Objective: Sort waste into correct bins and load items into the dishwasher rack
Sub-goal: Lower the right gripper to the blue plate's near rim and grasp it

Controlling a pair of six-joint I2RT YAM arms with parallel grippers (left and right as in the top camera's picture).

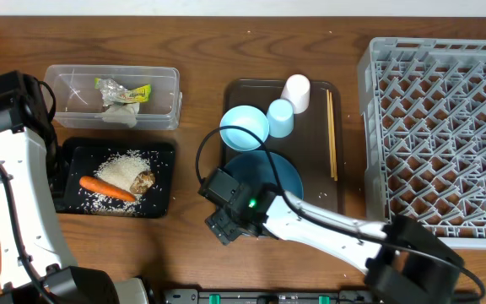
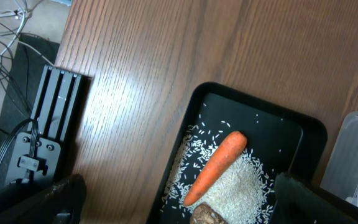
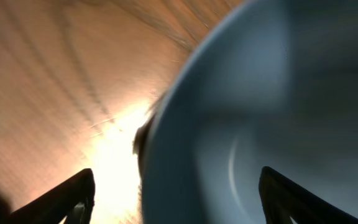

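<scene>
One carrot (image 1: 106,189), one brown lump (image 1: 144,180) and a rice heap (image 1: 125,167) lie in the black tray (image 1: 164,203). One tissue (image 1: 118,110) and one wrapper (image 1: 133,91), its print unreadable, lie in the clear tub (image 1: 57,84). The brown tray (image 1: 315,143) carries two cups, light-blue (image 1: 281,117) and white (image 1: 296,92), one bowl (image 1: 244,126) and one plate (image 1: 283,176). The left gripper (image 2: 179,193) hangs over the black tray, jaws wide. The right gripper (image 3: 176,180) reaches low at the plate's left rim, which sits between its parted jaws.

Wooden desk (image 1: 201,46): warm brown, streaked grain.
Square plastic rack (image 1: 437,127): grey, lattice grid.
Shallow rectangular tray (image 1: 160,201): black, speckled with white rice grains (image 1: 125,165).
Long carrot (image 1: 106,187): orange.
Large round plate (image 1: 283,173): dark blue.
</scene>
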